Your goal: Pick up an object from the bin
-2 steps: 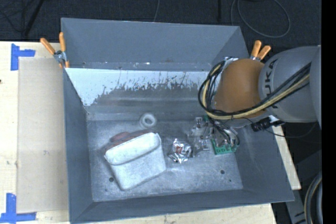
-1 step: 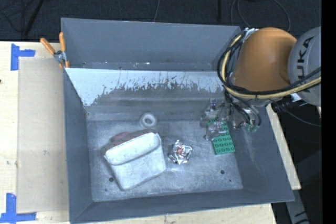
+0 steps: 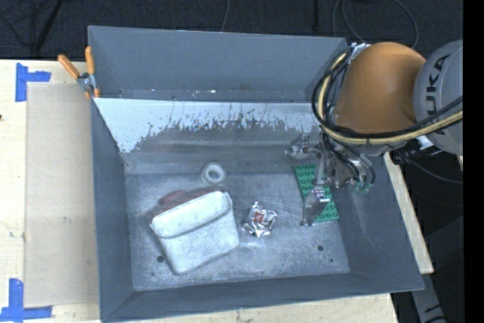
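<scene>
We see the gripper [image 3: 318,200] low in the bin [image 3: 227,76], near the right-hand wall of the camera view. The orange wrist cover [image 3: 378,87] and the looped cables [image 3: 333,98] sit above it.

Directly beneath the gripper lies 1 flat green studded plate [image 3: 305,178]. The plate rests on the bin floor, and its edges show on both sides of the gripper body. We cannot tell whether the gripper touches the plate, nor whether the gripper is open or closed, because the wrist hardware covers that area.

Near the gripper, toward the view's left, lies 1 crumpled silver foil wrapper [image 3: 260,221] with a red spot, apart from the plate. Farther from the gripper in the same direction sits 1 white rounded-rectangular container [image 3: 195,229], turned at an angle. A dark reddish item [image 3: 178,197] is partly hidden behind its far edge. Up and to the left of the gripper, 1 small pale ring [image 3: 214,175] lies near the foot of the back wall, well apart from the gripper.
</scene>
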Available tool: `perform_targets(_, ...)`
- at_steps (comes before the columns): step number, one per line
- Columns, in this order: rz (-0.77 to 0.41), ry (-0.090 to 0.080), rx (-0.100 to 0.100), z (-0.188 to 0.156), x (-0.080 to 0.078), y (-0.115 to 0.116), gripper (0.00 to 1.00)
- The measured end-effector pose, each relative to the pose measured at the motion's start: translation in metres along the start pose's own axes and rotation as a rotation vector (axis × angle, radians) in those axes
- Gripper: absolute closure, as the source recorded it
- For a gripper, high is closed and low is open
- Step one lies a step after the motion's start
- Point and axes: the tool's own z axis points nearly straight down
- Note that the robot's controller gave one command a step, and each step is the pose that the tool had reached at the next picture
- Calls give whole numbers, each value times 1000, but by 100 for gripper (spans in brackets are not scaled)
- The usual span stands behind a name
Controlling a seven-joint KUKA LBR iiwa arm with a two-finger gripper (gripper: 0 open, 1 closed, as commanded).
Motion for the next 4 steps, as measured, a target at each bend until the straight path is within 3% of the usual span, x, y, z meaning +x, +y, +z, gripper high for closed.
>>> perform_targets(1, 1, 7, -2, 107, -9, 26, 0)
perform_targets(2, 1, 1, 0, 103, -11, 25, 100)
perform_targets(3, 1, 1, 0, 103, -11, 25, 0)
perform_targets(4, -62, -8, 0, 110, -17, 73, 0)
